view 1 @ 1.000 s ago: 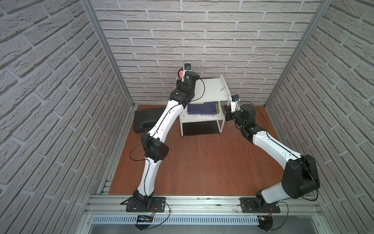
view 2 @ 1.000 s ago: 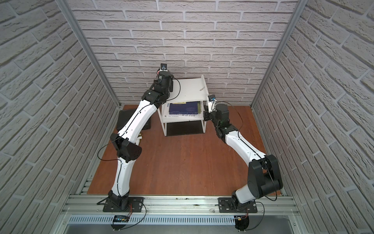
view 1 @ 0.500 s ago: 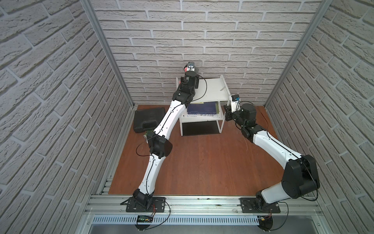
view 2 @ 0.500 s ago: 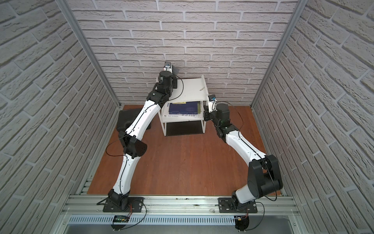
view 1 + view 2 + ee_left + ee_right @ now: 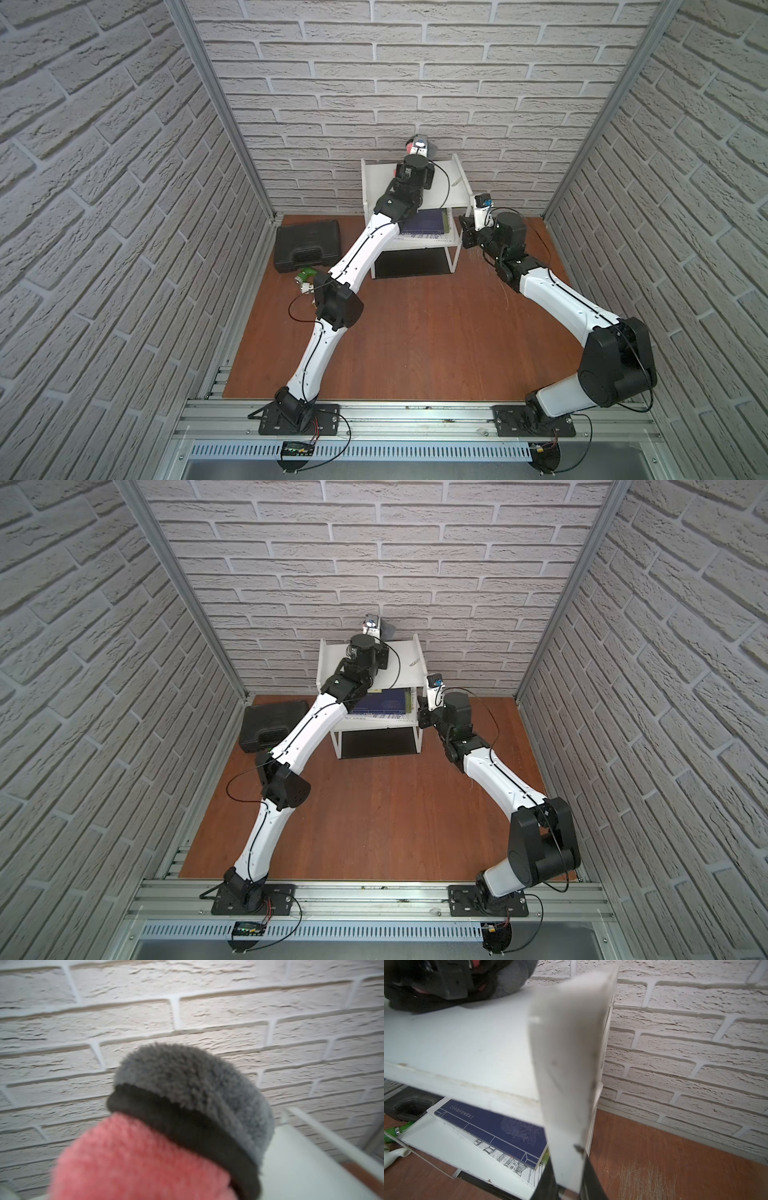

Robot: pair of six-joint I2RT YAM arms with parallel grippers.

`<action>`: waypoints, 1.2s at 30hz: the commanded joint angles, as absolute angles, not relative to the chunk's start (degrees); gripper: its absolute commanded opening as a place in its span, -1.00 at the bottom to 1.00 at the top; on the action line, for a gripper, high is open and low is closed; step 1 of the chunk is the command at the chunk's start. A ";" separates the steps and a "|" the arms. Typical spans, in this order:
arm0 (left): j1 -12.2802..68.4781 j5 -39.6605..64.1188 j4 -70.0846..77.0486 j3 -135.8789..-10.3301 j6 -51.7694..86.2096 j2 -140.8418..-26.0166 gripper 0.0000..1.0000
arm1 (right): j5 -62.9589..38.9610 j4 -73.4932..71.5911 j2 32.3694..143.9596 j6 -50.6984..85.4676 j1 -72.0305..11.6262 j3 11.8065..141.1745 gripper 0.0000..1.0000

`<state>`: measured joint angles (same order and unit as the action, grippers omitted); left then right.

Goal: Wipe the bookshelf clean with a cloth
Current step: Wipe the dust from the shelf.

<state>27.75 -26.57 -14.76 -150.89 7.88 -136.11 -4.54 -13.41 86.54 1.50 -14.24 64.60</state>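
The bookshelf (image 5: 453, 183) stands against the back brick wall, and the wiping is under way on its flat top board. The left gripper (image 5: 419, 150) is at the far edge of that board, next to the wall, closed on a cloth (image 5: 187, 1093) bunched into a fluffy wad of grey, black and pink pile. The near and right parts of the top board look bare and matt white, with a grubby seam along the front lip seen in the right wrist view; I judge the middle shelf is not yet wiped, since a dark blue book (image 5: 500, 1130) lies flat on it. The right gripper (image 5: 468, 232) is closed on the thin, smooth white side panel at the bookshelf's right, apparently steadying it. Left of the bookshelf, a black ribbed plastic case (image 5: 307, 251) rests on the wood-grain bench (image 5: 415, 332).
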 commanded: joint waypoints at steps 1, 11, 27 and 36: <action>25.98 -22.63 -24.33 -146.72 11.62 -134.75 -1.00 | -7.78 -12.88 84.92 6.43 -15.82 62.89 -0.95; 32.08 -18.83 -26.93 -138.19 8.97 -129.11 -1.00 | -6.12 -11.72 83.69 5.76 -15.81 62.31 -0.95; 35.52 -16.46 -24.10 -130.55 7.63 -121.88 -1.00 | -4.50 -7.47 76.17 2.37 -15.59 56.79 -0.94; 31.23 -26.98 -15.59 -102.96 4.75 -102.84 -1.00 | -9.64 -4.25 68.44 1.86 -12.83 50.28 -0.95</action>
<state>32.21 -22.83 -14.11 -108.42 5.56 -104.57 -8.45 -9.19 69.87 0.56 -14.41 51.29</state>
